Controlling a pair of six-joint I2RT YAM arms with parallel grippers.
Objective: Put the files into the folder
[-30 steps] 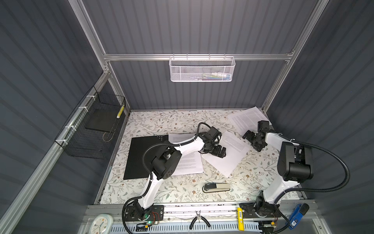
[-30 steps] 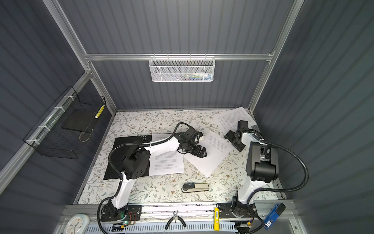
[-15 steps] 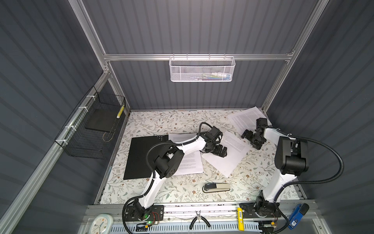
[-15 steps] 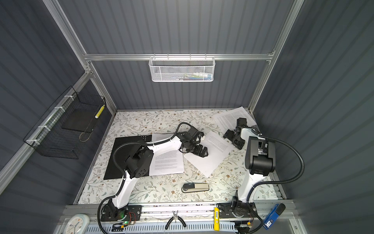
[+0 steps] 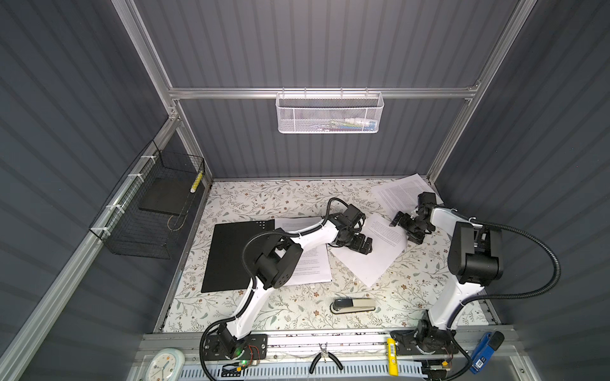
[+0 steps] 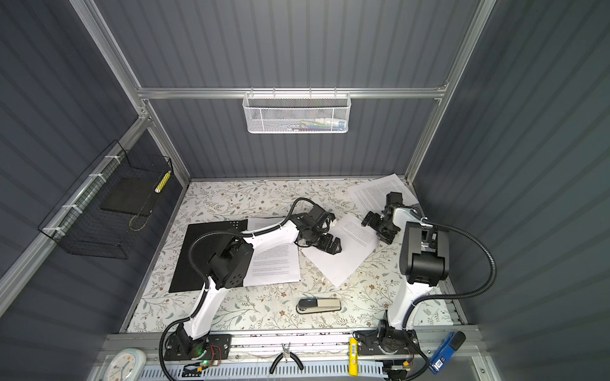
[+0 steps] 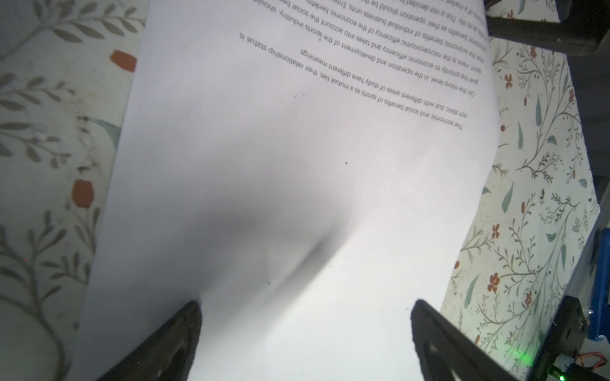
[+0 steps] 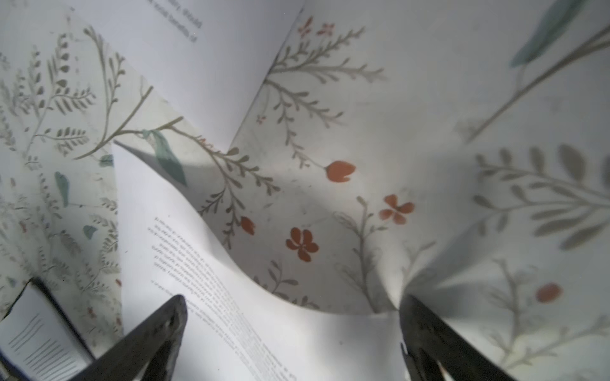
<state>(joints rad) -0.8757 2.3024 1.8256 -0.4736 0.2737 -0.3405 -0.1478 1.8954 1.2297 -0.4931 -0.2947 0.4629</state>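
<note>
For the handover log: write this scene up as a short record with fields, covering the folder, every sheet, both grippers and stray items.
folder: black, flat on the floral table, left of the sheets
sheet by folder: flat, against the folder's right side
middle sheet: angled, one edge curled up
far sheet: back right corner of the table
left gripper: open, over the middle sheet
right gripper: open, fingers either side of the curled edge
stapler: near the front, apart from the sheets

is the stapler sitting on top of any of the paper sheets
No, in a top view the stapler lies on the bare floral table cover, apart from the nearest sheet.
</note>
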